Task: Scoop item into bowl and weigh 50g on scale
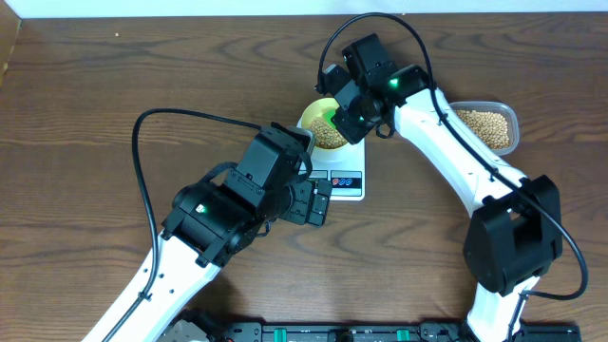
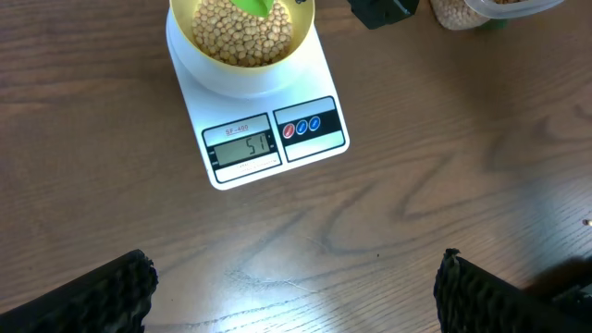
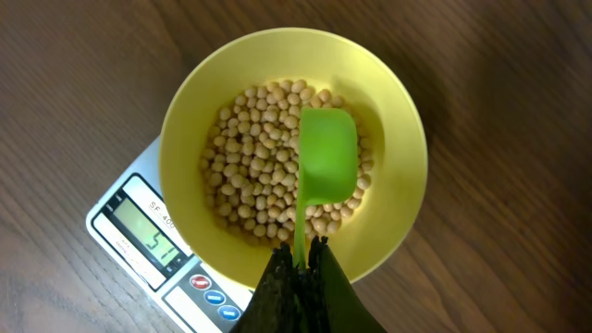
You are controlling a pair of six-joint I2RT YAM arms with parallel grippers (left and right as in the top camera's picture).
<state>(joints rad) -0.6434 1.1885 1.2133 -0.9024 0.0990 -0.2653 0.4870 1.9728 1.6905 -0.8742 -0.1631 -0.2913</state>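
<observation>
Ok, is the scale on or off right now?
On. The display on the scale reads 51 under the loaded bowl.

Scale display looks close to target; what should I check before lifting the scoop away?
1. Reading on the scale display at 50: not ok, it shows 51.
2. The bowl seated on the scale: ok.
3. The scoop emptied: ok, no beans show on it.
4. The scoop free of bowl and beans, so the reading is true: cannot tell.
5. The right gripper shut on the scoop handle: ok.
6. The left gripper open, off the scale: ok.
</observation>
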